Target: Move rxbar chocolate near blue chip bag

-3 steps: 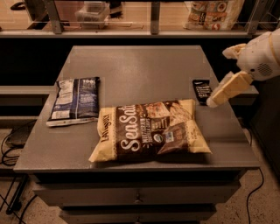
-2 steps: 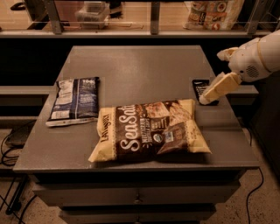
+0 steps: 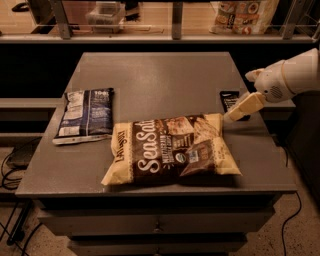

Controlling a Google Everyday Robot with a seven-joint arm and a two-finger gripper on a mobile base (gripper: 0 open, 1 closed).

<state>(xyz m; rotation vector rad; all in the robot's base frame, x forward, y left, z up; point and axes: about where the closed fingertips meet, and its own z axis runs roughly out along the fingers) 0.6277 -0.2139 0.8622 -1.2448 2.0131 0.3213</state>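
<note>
The rxbar chocolate [image 3: 228, 96] is a small flat black wrapper lying near the right edge of the grey table [image 3: 160, 75]. My gripper [image 3: 234, 113] comes in from the right on a white arm and is tilted down to the left. It sits over the near end of the bar and hides part of it. The blue chip bag [image 3: 87, 115] lies flat at the left side of the table, far from the bar and the gripper.
A large yellow-and-brown Sea Salt bag [image 3: 172, 150] lies at the front middle of the table, between the bar and the blue bag; its top right corner is close to my gripper. A shelf with packages [image 3: 242, 15] runs behind the table.
My gripper has moved left and down, from just right of the rxbar to over its near end. The bags and the bar have not moved.
</note>
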